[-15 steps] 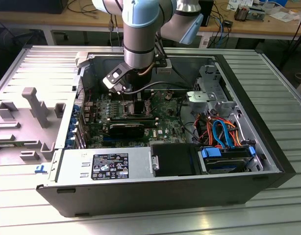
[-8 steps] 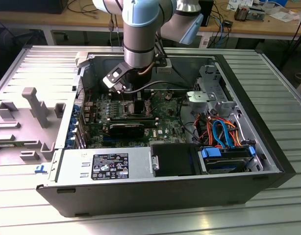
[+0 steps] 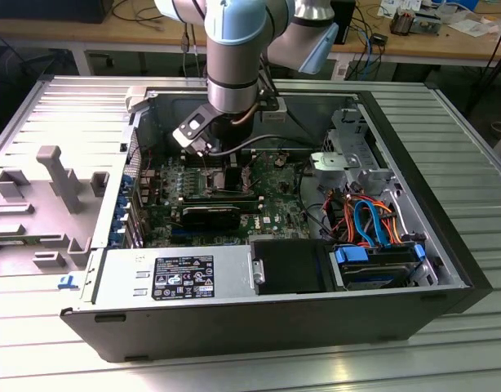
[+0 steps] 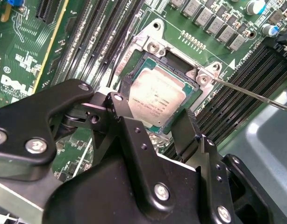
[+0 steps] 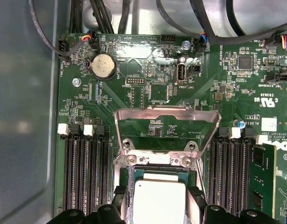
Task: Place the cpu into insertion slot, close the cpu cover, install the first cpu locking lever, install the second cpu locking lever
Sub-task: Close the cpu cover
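- gripper [image 4: 150, 114] low over cpu [image 5: 160, 203], on mobo [image 3: 277, 186] inside PC case [image 3: 234, 327]; pinching or let go: can't tell.
- cpu sits flat in insertion slot [image 4: 154, 46].
- cpu cover [image 5: 134, 113] swung up, open.

We see a ribbed silver aluminium table [image 3: 458, 155] carrying a black open-sided computer case [image 3: 234, 327], which lies on its side across the middle. On the exterior view's left, a grey moulded plastic tray [image 3: 38, 212] rests on the same surface, just beside the case.
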